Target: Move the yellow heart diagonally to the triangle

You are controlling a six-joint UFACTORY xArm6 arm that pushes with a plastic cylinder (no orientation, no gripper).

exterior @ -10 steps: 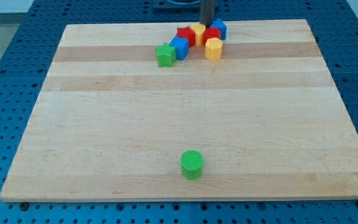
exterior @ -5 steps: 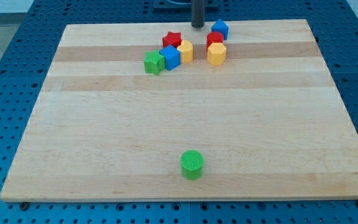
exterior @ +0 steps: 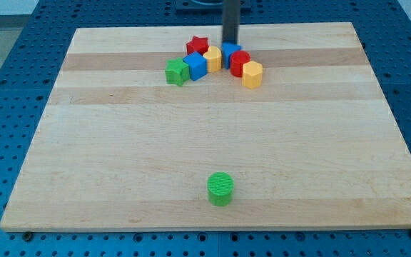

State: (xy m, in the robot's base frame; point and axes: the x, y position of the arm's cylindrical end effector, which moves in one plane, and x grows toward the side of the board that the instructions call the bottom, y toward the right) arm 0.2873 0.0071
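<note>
The yellow heart (exterior: pixel 212 58) sits in a cluster near the view's top. A red star (exterior: pixel 198 45) is just above and left of it, and a blue cube (exterior: pixel 195 66) touches its left side. The blue triangle (exterior: pixel 231 52) lies just right of the heart, with a red cylinder (exterior: pixel 240 61) against its lower right. My tip (exterior: pixel 230 43) stands at the triangle's top edge, up and to the right of the heart. It seems to touch the triangle.
A green star (exterior: pixel 176 71) is at the cluster's left end and a yellow hexagon (exterior: pixel 252 73) at its lower right. A green cylinder (exterior: pixel 220 188) stands alone near the view's bottom. The wooden board's (exterior: pixel 105 143) top edge is close behind the cluster.
My tip moved down slightly. The blue triangle slid down-left next to the heart. The red cylinder and yellow hexagon shifted downward. The heart, star, blue cube and green star held still over the last half second.
</note>
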